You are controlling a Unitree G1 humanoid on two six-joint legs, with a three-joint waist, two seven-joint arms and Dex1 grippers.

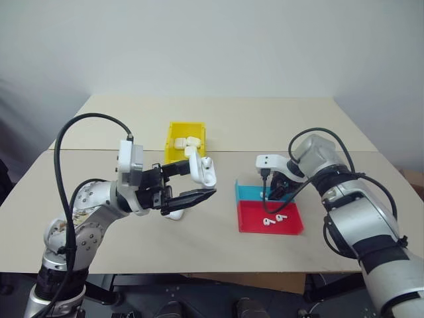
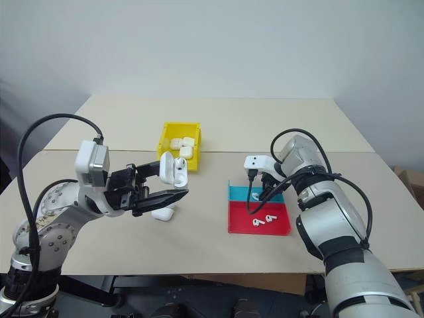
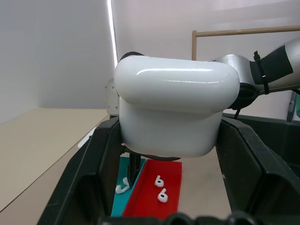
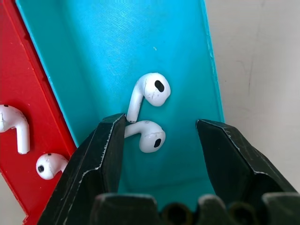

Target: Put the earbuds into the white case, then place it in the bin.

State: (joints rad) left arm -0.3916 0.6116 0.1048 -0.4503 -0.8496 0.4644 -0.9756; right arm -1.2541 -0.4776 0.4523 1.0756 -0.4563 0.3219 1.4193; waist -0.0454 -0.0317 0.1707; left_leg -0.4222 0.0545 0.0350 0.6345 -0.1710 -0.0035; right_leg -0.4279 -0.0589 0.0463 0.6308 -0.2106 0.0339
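Two earbuds (image 4: 149,112) lie in the teal tray (image 4: 108,42), between the spread fingers of the right gripper (image 4: 159,140) poised over them. The left gripper (image 1: 192,185) clamps an open white case (image 1: 202,170) above the table (image 1: 265,126), near the yellow bin (image 1: 173,154) holding more cases.

Beige table (image 1: 218,126) against a plain, apparently white wall (image 1: 212,46).
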